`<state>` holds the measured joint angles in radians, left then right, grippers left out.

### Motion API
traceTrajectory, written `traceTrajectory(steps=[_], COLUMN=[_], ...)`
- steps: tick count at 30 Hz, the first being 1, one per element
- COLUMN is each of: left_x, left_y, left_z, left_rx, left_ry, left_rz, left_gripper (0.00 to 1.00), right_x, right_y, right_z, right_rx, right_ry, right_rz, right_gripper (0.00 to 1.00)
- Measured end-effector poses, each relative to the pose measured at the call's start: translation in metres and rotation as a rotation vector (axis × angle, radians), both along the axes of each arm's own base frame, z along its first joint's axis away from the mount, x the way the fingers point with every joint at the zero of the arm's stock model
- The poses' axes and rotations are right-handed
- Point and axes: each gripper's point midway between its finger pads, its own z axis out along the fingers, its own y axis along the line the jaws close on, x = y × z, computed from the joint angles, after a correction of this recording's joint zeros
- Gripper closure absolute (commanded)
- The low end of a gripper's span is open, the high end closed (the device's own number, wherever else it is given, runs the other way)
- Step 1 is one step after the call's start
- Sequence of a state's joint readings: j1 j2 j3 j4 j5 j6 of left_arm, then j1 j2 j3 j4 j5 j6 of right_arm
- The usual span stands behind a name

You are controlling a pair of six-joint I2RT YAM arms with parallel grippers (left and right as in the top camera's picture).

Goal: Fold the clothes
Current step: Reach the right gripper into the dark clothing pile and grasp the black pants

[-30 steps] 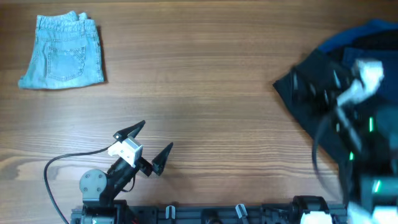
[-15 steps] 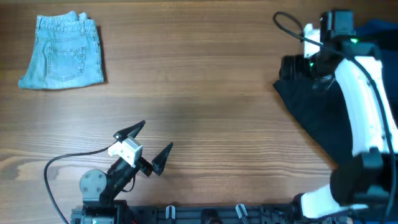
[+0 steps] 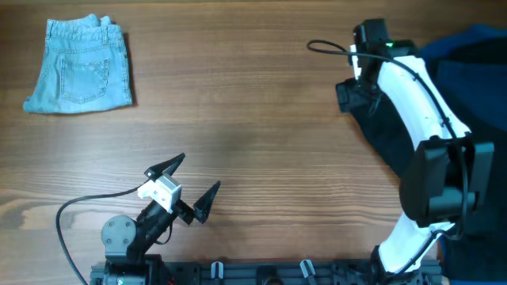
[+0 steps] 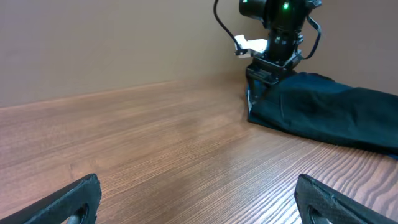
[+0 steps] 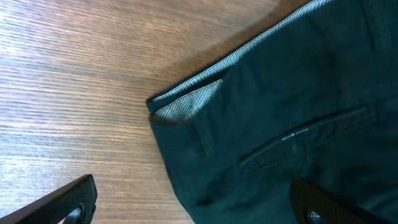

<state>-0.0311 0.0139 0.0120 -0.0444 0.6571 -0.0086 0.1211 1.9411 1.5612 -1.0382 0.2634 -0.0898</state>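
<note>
A dark pair of trousers lies unfolded at the right of the table, partly over a blue garment at the far right. Its waistband corner shows in the right wrist view, with the back pocket. My right gripper hovers open over that left edge of the trousers; its fingers straddle the cloth edge, holding nothing. My left gripper is open and empty near the front left, held well above bare wood. Folded light denim shorts lie at the far left.
The wooden table stretches between the denim shorts and the dark trousers. A black cable runs from the left arm base. The right arm stretches over the trousers.
The right arm has swung from the right side down and leftward across the trousers; its gripper now sits over their left edge. The left arm has not moved.
</note>
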Motion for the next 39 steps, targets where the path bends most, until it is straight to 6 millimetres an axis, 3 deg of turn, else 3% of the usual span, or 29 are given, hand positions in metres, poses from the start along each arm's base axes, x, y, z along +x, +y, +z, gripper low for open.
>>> traceTrajectory(steps=[6, 9, 13, 19, 27, 31, 39], left_x=[0.0, 0.0, 0.0, 0.0, 0.0, 0.0, 0.0], left_y=[0.0, 0.0, 0.0, 0.0, 0.0, 0.0, 0.0], left_z=[0.0, 0.0, 0.0, 0.0, 0.0, 0.0, 0.0], left_rx=[0.0, 0.0, 0.0, 0.0, 0.0, 0.0, 0.0], left_ry=[0.0, 0.0, 0.0, 0.0, 0.0, 0.0, 0.0], left_rz=[0.0, 0.0, 0.0, 0.0, 0.0, 0.0, 0.0], left_gripper=[0.0, 0.0, 0.0, 0.0, 0.0, 0.0, 0.0], right_x=[-0.001, -0.001, -0.007, -0.016, -0.005, -0.005, 0.002], right_y=[0.025, 0.028, 0.022, 0.016, 0.01, 0.007, -0.003], right_z=[-0.002, -0.003, -0.016, -0.054, -0.058, -0.076, -0.076], right_rx=[0.054, 0.067, 0.032, -0.01, -0.053, -0.076, -0.071], right_ry=[0.005, 0.01, 0.061, 0.171, 0.136, 0.169, 0.144], right_rz=[0.047, 0.053, 0.047, 0.042, 0.039, 0.044, 0.022], right_gripper=[0.0, 0.0, 0.0, 0.0, 0.0, 0.0, 0.0])
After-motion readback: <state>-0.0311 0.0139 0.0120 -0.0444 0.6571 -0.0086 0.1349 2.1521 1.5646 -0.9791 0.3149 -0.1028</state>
